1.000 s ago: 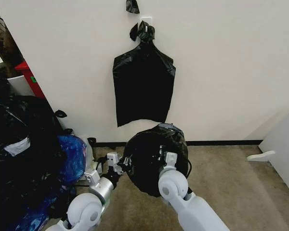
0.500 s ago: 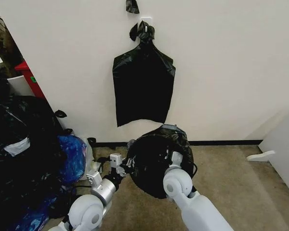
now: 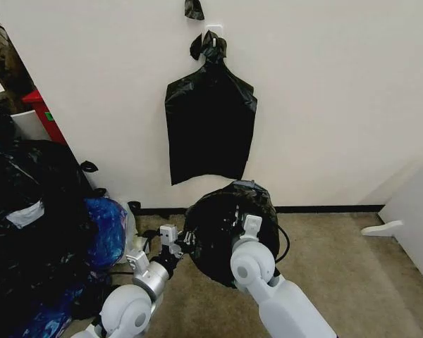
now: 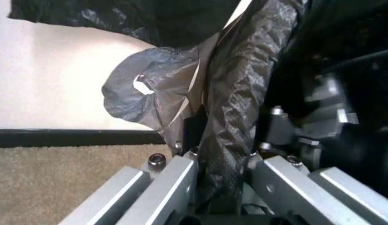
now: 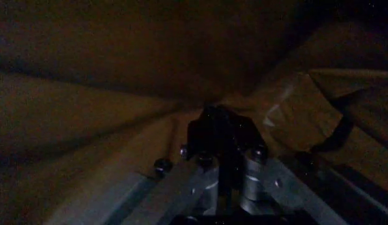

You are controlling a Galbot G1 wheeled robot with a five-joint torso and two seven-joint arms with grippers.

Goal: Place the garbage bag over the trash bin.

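Note:
The garbage bag is glossy black and is held open above the carpet near the wall. The trash bin beneath it is hidden in the head view; a thin white strip shows between the folds in the left wrist view. My left gripper sits at the bag's left edge, shut on a crinkled fold of the garbage bag. My right gripper reaches into the bag's near right side. In the dim right wrist view its fingertips are pressed together on the film.
A flat black bag hangs from a wall hook above the bin. A heap of stuffed black sacks and a blue bag crowd the left. White furniture stands at the right, with open carpet before it.
My right arm has pulled back slightly to the left, and the bag's near right side has shifted with it. The left gripper has stayed at the bag's left edge.

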